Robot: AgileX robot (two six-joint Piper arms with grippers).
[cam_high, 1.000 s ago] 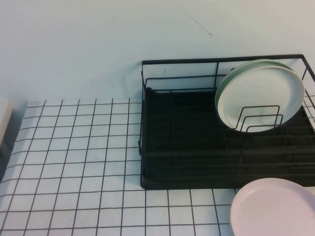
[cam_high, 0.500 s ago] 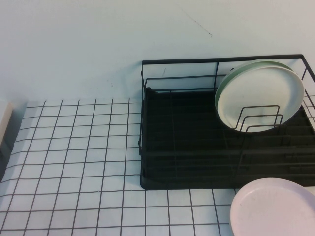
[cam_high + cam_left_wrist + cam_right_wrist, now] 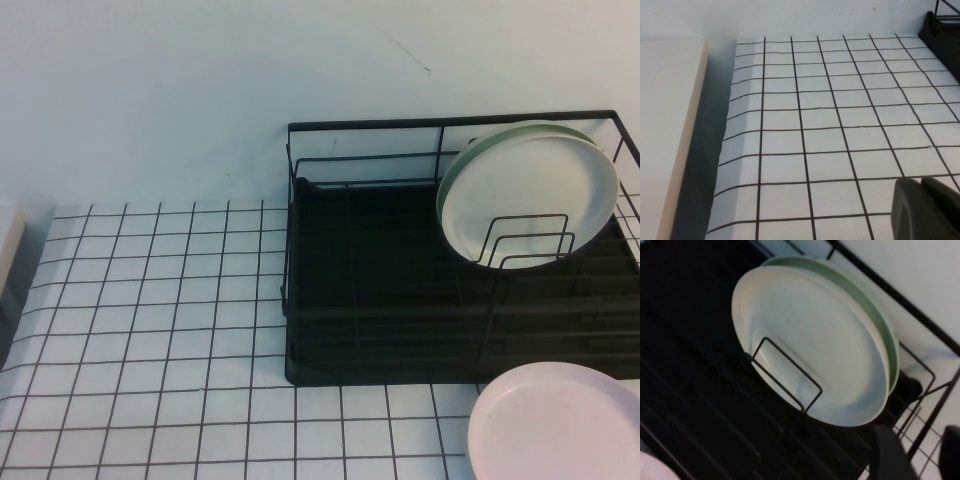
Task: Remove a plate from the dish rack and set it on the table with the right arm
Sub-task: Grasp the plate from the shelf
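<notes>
High view, left to right. Gridded bench (image 3: 150, 330) bare on the left side; neither arm shows in this view. Dish rack (image 3: 380, 300) stands on the right half, black wire with a tray base. Plate (image 3: 530, 195), off-white, stands on edge at the rack's right end, leaning behind two wire loop dividers. Greener plate (image 3: 462, 160) sits directly behind it, only its rim showing. Pale pink plate (image 3: 555, 425) lies flat on the bench in front of the rack, at the near right corner.

Left wrist view: left gripper (image 3: 927, 210) low over bare bench squares, well apart from the rack, whose corner just shows at the far edge. Only the dark finger ends show, close together with nothing between them; jaws read as clenched and empty. Looks parked.

Right wrist view: right gripper (image 3: 917, 452) near the rack's right end, just beside the plate's rim but apart from it. Two dark finger ends (image 3: 890, 455) show with a clear gap between them, nothing in the gap; jaws released.

Progress, as judged: early. Plate not yet grasped and not yet lifted from its slot. Left to do: close in on the rim, grip, lift clear of the dividers without dragging the greener plate along, carry out, set down on bare bench.
</notes>
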